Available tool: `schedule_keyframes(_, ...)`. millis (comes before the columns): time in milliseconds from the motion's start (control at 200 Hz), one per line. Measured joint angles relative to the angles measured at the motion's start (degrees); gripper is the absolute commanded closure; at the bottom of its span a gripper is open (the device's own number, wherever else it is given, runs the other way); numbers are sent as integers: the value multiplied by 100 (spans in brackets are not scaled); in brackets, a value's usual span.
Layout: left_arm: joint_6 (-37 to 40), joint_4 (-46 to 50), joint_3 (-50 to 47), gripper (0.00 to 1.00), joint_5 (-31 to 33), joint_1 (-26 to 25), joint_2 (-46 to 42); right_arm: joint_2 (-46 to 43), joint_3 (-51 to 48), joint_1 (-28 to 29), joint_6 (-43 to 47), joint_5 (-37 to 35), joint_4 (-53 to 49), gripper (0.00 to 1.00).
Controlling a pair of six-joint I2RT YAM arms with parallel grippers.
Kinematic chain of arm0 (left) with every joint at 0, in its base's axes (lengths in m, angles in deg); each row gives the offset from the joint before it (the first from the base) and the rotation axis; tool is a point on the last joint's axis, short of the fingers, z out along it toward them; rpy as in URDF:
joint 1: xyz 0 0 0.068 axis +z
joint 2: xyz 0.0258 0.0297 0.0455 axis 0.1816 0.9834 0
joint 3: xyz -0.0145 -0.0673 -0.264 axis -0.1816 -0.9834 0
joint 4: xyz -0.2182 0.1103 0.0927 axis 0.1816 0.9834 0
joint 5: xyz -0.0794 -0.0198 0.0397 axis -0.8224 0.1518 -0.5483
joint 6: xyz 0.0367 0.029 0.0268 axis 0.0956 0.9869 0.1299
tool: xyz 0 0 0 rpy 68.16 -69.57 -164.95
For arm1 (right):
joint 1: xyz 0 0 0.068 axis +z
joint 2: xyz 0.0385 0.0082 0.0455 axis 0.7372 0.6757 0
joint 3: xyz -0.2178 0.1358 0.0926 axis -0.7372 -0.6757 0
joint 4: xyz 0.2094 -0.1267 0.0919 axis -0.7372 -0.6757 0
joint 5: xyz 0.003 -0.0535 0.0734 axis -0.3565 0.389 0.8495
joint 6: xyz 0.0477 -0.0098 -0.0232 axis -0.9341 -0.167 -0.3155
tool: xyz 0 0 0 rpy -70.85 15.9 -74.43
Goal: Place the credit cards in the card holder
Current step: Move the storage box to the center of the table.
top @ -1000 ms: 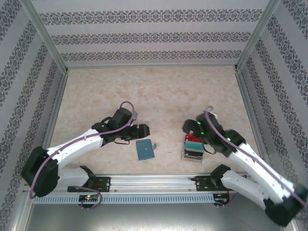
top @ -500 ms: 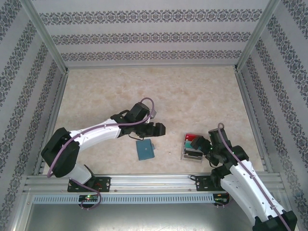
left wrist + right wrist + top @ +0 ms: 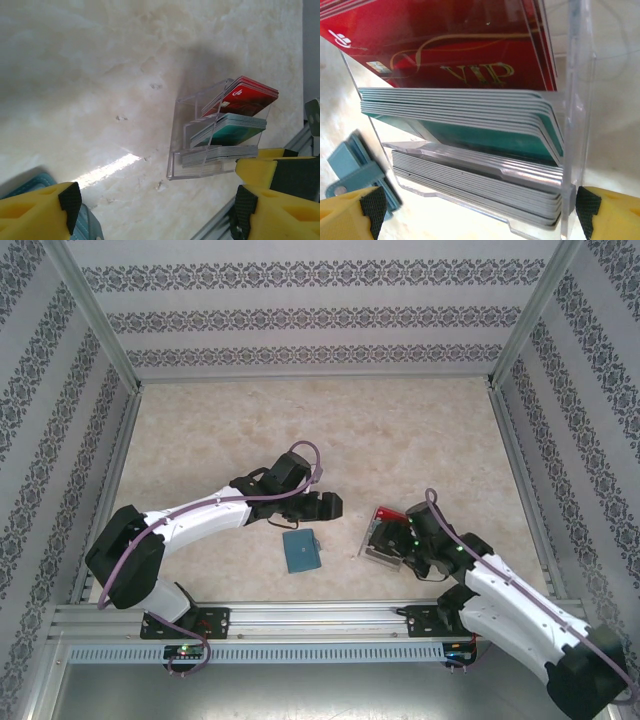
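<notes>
The credit cards stand in three stacks, red, teal-green and grey, inside a clear plastic tray. My right gripper is open, its yellow fingers either side of the tray's near end at the grey stack. From above, that gripper is at the tray. The teal-blue card holder lies closed on the table to the tray's left. My left gripper hovers open just beyond the holder, empty. Its wrist view has the tray ahead and the holder's corner at the lower left.
The tabletop is pale marble, walled by patterned panels with metal posts. An aluminium rail runs along the near edge, close in front of the tray and the holder.
My right arm drew back, then came forward low onto the tray, which now sits a little further left and turned. My left arm reached right past the card holder, then held still.
</notes>
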State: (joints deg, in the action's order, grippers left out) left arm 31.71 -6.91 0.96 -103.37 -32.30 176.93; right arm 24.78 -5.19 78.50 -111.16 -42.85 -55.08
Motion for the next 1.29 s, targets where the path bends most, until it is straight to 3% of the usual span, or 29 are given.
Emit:
schedule_keyframes(275, -417, 280, -46, 19, 1005, 66, -317, 1703, 584, 26, 144, 323, 1357, 2)
schedule_keyframes(435, -693, 455, -153, 32, 1416, 245, -636, 2785, 1327, 144, 404, 546, 1827, 2)
schedule_keyframes(555, -973, 507, -382, 34, 1637, 490, -892, 3355, 1733, 267, 479, 614, 2166, 2)
schedule_keyframes(849, -1486, 501, -1051, 37, 1681, 1051, -1410, 4472, 2592, 664, 483, 730, 2583, 2)
schedule_keyframes(939, -1547, 431, -1117, 40, 1604, 1215, -1425, 4819, 2887, 789, 555, 815, 2612, 10)
schedule_keyframes(1044, -1611, 387, -1143, 40, 1484, 1401, -1425, 5062, 3202, 872, 761, 933, 2625, 10)
schedule_keyframes(1294, -1679, 278, -1150, 32, 1373, 1552, -1412, 4811, 3748, 901, 1770, 542, 1491, 22)
